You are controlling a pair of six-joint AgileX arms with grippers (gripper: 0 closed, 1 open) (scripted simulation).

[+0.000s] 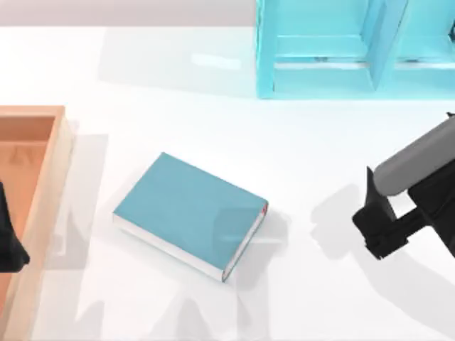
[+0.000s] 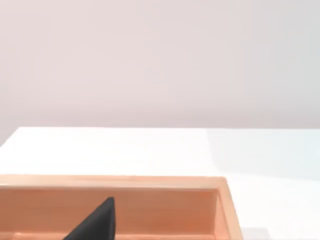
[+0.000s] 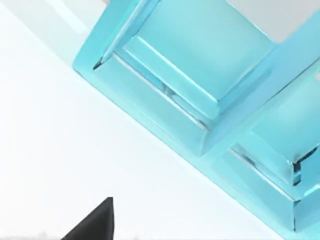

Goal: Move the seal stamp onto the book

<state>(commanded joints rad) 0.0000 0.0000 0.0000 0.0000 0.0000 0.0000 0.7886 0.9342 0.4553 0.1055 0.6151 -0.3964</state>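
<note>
Teal-blue book lies flat on the white tabletop, near the middle, cover up. It sits rotated: long axis runs from upper left to lower right in the top view, white page edges along the left-lower long edge and the lower right short side. Small red mark at its right corner. Nothing rests on the cover.

Right claw is above the tabletop at the right side, well apart from the book, pointing roughly left; can't tell if its fingers are apart or together. The right wrist view has a dark fingertip over bare tabletop, with the light-blue shelf unit beyond.

Left claw is at the left edge over the wooden tray; finger state can't be told either. The left wrist view catches the tray wall.
</note>
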